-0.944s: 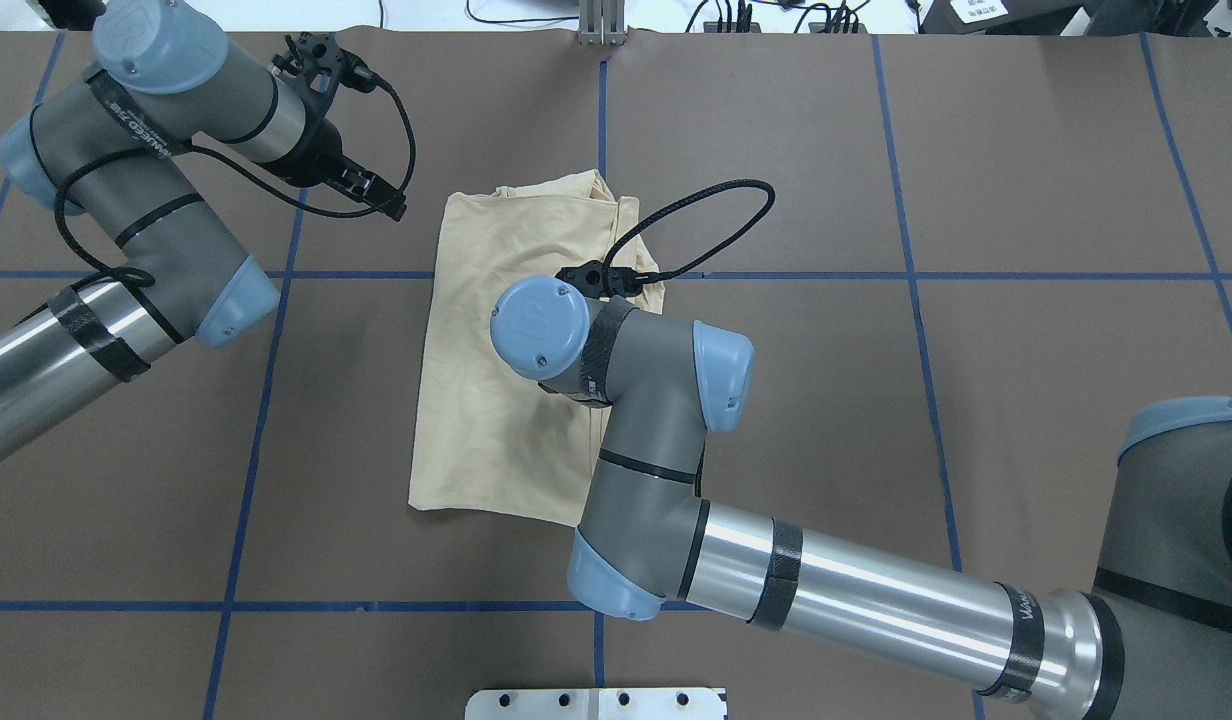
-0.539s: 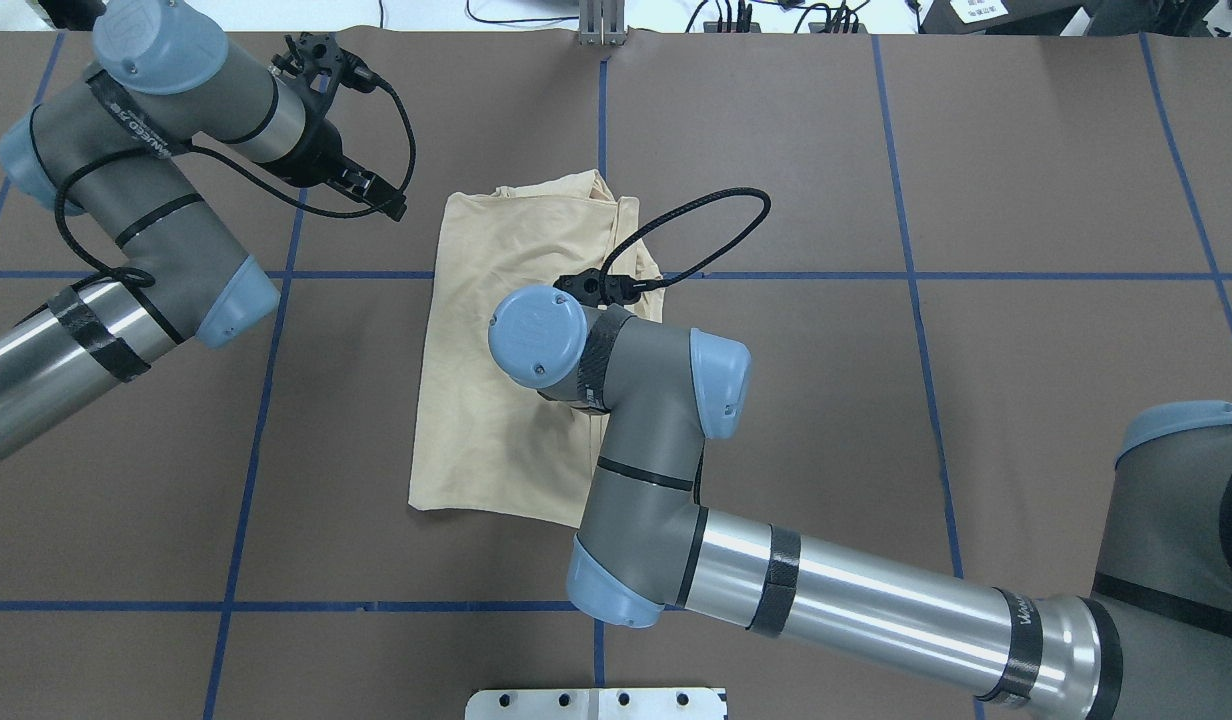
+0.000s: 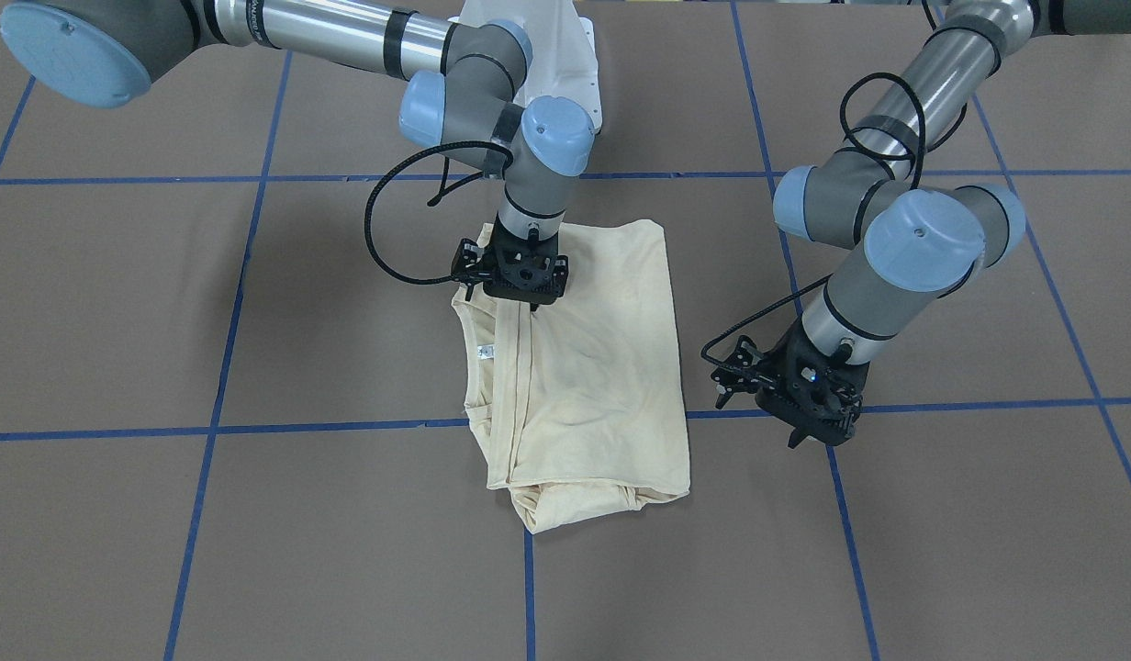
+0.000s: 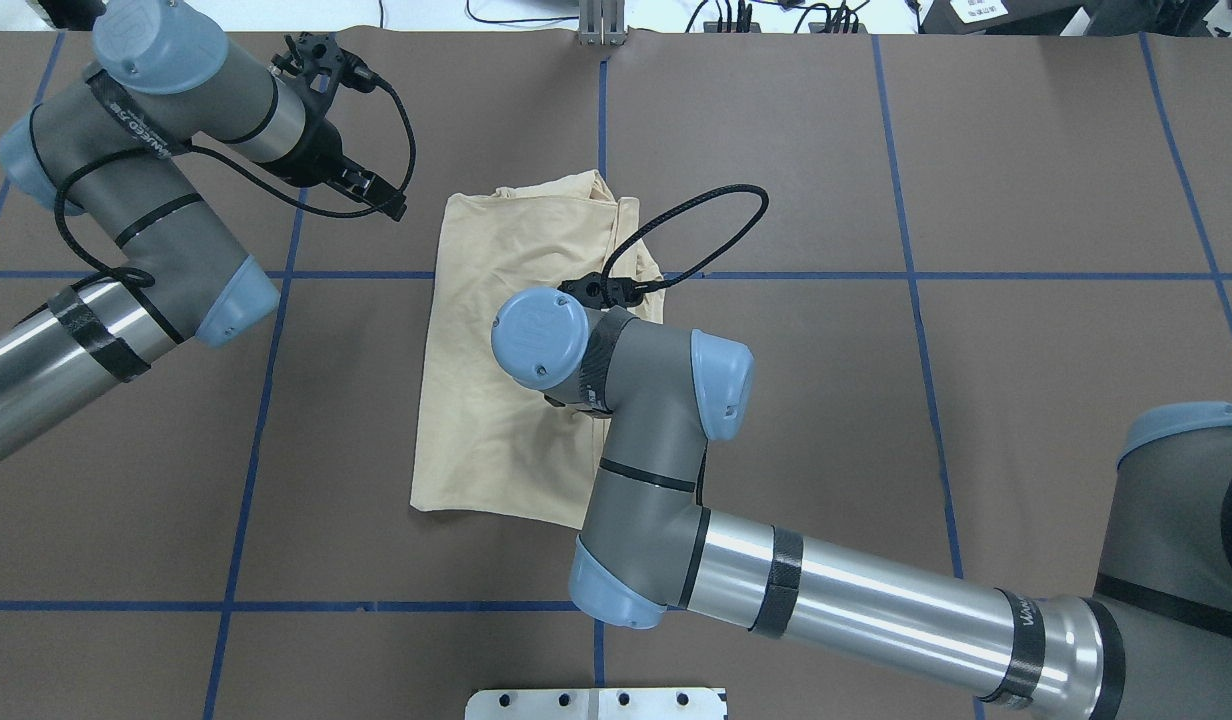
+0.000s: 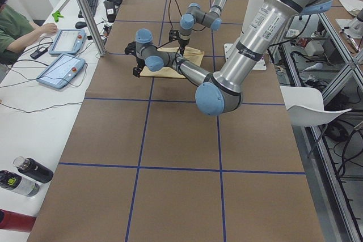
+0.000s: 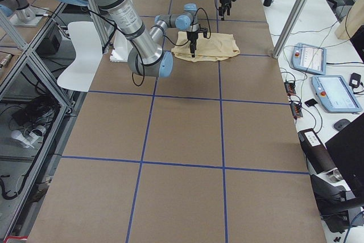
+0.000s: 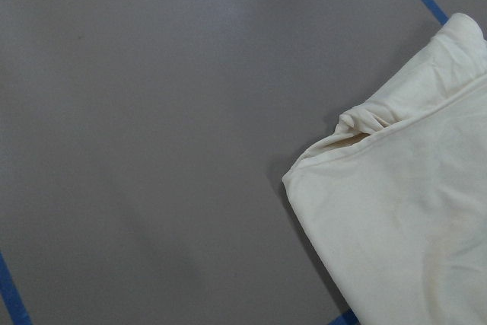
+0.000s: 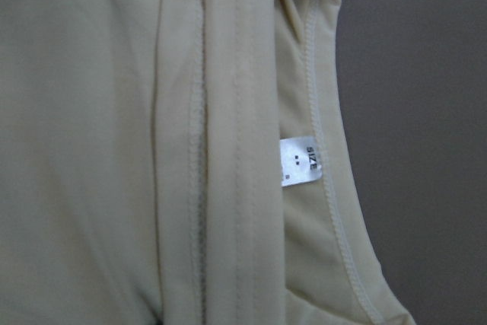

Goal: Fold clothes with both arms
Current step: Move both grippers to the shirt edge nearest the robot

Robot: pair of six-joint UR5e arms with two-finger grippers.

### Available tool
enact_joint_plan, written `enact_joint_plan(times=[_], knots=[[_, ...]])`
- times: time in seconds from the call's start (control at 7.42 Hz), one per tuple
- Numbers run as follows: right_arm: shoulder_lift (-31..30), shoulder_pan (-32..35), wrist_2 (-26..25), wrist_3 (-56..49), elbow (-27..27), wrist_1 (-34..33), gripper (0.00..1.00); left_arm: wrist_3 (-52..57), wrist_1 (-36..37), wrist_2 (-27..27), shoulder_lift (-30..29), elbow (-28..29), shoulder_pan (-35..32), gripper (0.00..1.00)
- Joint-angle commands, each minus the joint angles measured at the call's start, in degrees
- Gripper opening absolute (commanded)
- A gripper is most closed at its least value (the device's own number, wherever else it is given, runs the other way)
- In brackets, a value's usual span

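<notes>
T-shirt: the pale cream-yellow long-sleeved T-shirt of thin fabric [image 3: 593, 367] lies in the middle of the brown paper-covered counter [image 3: 253, 532]. It is already folded to a narrow oblong, and its print does not show.
Neck side: the small white neck label [image 8: 300, 161] and the collar sit at the oblong's long edge on the robot's right side.
Right pincer: the black two-finger right pincer [image 3: 529, 296] points straight down over the doubled strip of cloth beside the collar, very near it or touching it. Its fingers are wide apart. No cloth is seen lifted.
Left pincer: the black left pincer [image 3: 818, 427] hangs just beside the opposite long edge, over bare counter. It is also wide open.
Step in hand: probably taking the edge for the next fold.
How to do it well: the right pincer should go down vertically and catch all layers of the strip, not only the top one. The left pincer should take its own edge at the matching place. Both should then lift together and low, because thin fabric slips and wrinkles easily.
</notes>
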Motion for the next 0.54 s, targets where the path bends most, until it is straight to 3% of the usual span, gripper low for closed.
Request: enact_joint_plan(times=[0.0, 0.4], knots=[[-0.74, 0.36, 0.02, -3.72, 2.93, -4.58, 1.0, 0.0, -0.09, 0.0, 0.0, 0.0, 0.0, 1.0], [-7.14, 0.45, 0.02, -4.62, 10.92, -6.88, 1.0, 0.0, -0.26, 0.0, 0.26, 0.0, 0.0, 1.0]])
